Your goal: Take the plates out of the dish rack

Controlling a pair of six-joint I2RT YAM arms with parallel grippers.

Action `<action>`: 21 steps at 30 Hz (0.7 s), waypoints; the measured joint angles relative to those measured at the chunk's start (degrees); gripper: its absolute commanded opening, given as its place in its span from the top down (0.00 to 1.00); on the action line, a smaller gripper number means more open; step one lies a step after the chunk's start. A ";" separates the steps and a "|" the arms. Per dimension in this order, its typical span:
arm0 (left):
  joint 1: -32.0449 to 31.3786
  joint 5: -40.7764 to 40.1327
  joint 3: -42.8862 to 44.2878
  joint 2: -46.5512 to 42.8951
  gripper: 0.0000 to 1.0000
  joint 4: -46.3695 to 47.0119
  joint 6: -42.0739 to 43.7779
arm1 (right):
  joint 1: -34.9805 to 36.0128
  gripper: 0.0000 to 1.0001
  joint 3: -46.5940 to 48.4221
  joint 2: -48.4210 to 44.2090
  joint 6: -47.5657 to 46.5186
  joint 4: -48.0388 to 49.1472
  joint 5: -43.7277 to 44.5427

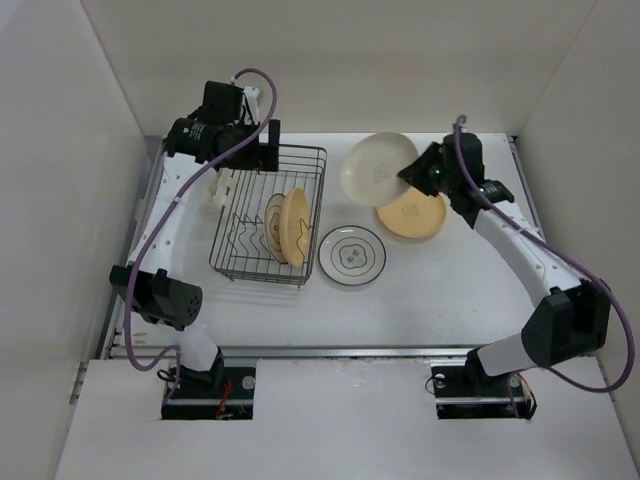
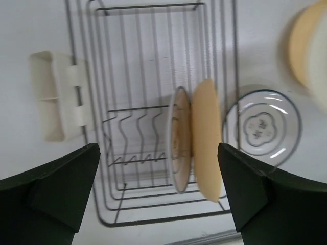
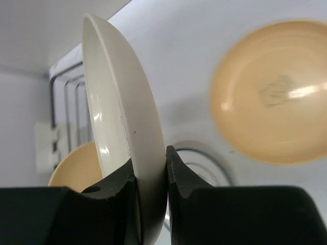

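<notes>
The dark wire dish rack (image 1: 250, 215) stands left of centre and also fills the left wrist view (image 2: 153, 66). Two plates stand upright in its right end: a white one (image 2: 180, 138) and a tan one (image 2: 207, 138), seen from above too (image 1: 290, 228). A white plate with a dark ring (image 1: 351, 255) lies flat right of the rack. A tan plate (image 1: 412, 215) lies flat further right. My right gripper (image 1: 412, 172) is shut on the rim of a cream-white plate (image 1: 375, 165), held tilted in the air (image 3: 122, 127). My left gripper (image 2: 158, 199) is open and empty above the rack's far end.
A cream plastic cutlery holder (image 1: 222, 187) hangs on the rack's left side, also in the left wrist view (image 2: 53, 94). White walls enclose the table on the left, back and right. The arm bases sit at the near edge.
</notes>
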 measured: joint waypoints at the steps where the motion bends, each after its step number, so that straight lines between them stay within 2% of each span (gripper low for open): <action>1: -0.02 -2.54 0.00 -0.13 0.00 -0.48 0.74 | -2.23 1.00 -1.51 -1.09 0.87 -0.70 1.53; 6: -0.87 -10.64 -2.32 -0.46 0.00 -2.86 4.39 | -10.12 1.00 -7.32 -3.32 3.21 -2.36 6.78; 14: -3.21 -13.68 -6.58 2.58 0.00 -6.54 7.10 | -13.03 1.00 -11.34 3.80 3.41 -1.90 6.75; 15: -3.21 -13.77 -6.88 2.93 0.00 -6.67 7.21 | -13.33 0.96 -11.34 5.27 3.08 -1.79 6.51; 16: -3.21 -13.79 -7.08 3.26 0.00 -7.04 7.30 | -13.38 0.79 -11.32 6.67 2.69 -1.75 6.21; 18: -3.19 -13.81 -7.10 3.41 0.00 -7.30 7.39 | -13.79 0.53 -11.30 9.05 1.99 -1.57 5.62; 21: -3.10 -13.81 -7.10 3.41 0.00 -7.45 7.50 | -13.97 0.28 -11.21 11.02 0.28 -2.08 4.70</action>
